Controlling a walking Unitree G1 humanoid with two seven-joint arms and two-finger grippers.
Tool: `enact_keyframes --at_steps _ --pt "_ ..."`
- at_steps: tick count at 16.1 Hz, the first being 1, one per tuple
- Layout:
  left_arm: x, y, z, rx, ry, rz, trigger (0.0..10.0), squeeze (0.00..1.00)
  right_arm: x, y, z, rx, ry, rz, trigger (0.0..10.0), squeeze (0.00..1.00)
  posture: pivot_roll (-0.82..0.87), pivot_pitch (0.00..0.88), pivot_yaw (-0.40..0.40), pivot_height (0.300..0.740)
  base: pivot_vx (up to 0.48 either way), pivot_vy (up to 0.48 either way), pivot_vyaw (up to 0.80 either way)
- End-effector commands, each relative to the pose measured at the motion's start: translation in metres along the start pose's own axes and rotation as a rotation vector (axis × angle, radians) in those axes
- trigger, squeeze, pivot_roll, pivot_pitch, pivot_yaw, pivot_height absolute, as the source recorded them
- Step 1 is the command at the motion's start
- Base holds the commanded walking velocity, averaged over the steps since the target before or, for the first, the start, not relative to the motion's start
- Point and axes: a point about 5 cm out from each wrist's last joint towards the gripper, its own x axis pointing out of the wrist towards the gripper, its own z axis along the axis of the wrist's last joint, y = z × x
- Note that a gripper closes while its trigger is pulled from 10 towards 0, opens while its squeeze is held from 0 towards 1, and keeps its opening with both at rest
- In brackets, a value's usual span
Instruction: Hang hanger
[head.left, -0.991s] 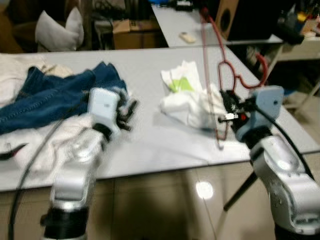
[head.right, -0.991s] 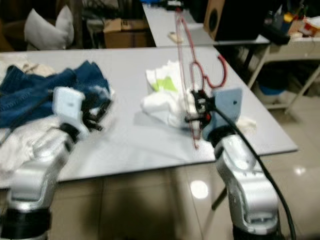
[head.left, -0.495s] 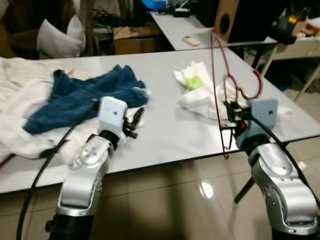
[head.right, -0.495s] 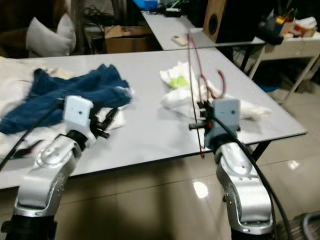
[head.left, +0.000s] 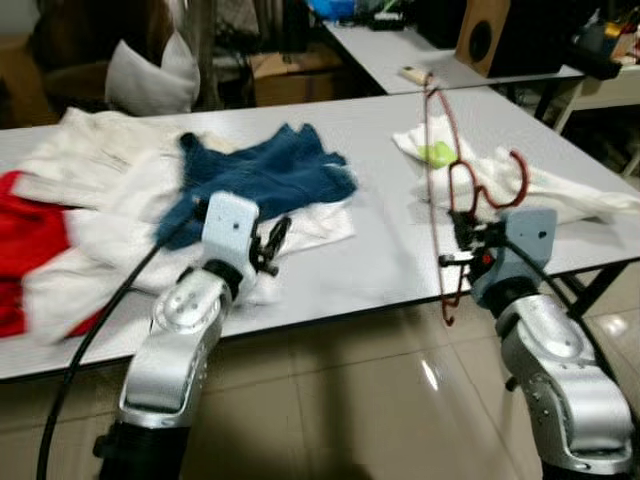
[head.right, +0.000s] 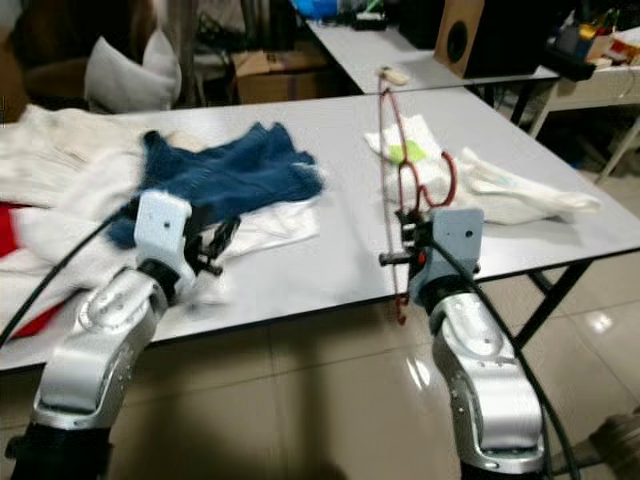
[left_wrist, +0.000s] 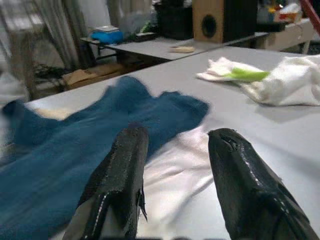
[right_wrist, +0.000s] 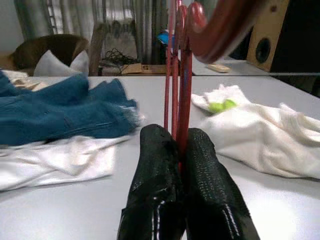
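- The right gripper (head.right: 408, 258) stayed clamped on the red hanger (head.left: 445, 190), upright just off the table (head.right: 350, 235) edge.
- The left gripper (left_wrist: 175, 175) hung open and empty as the robot backed off.
- Blue cloth (head.left: 265, 175) lay farther back; hanging remained undone.

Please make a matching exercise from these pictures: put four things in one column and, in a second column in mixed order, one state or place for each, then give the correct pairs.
Things:
1. red hanger
2. blue garment
3. left gripper
4. wooden speaker

States or places:
A. open, holding nothing
B. lying on white cloth on the near table
C. pinched upright in the right gripper
D. standing on the far table

Pairs: 1-C, 2-B, 3-A, 4-D
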Motion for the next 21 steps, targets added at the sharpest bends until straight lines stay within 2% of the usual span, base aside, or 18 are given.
enact_keyframes --at_steps 1,7,9,13,21 --pt "-0.0028 0.0077 -0.0031 0.009 0.017 0.029 10.0 0.00 0.0016 0.0066 0.0054 -0.005 -0.027 0.032 10.0 0.00 -0.12 0.000 -0.002 0.740 0.000 0.412 0.00" --pt "-0.0043 0.0068 -0.0056 0.009 0.022 0.032 10.0 0.00 0.0016 0.0087 0.0063 -0.018 -0.029 0.052 10.0 0.00 -0.12 0.000 -0.006 0.740 0.000 0.414 0.00" --pt "-0.0038 0.0051 -0.0061 0.020 0.026 0.000 10.0 0.00 0.0019 0.0090 0.0080 -0.033 -0.032 0.059 10.0 0.00 -0.12 0.000 -0.010 0.740 0.000 0.000 0.00" --pt "-0.0045 0.0046 -0.0096 0.029 0.032 0.029 10.0 0.00 0.0023 0.0072 0.0084 -0.046 -0.031 0.057 10.0 0.00 -0.13 0.000 -0.013 0.740 0.000 -0.375 0.00" --pt "-0.0036 0.0077 -0.0113 0.022 0.033 0.054 10.0 0.00 0.0034 0.0072 0.0053 -0.074 -0.019 0.055 10.0 0.00 -0.13 0.000 -0.006 0.740 0.000 0.000 0.00"
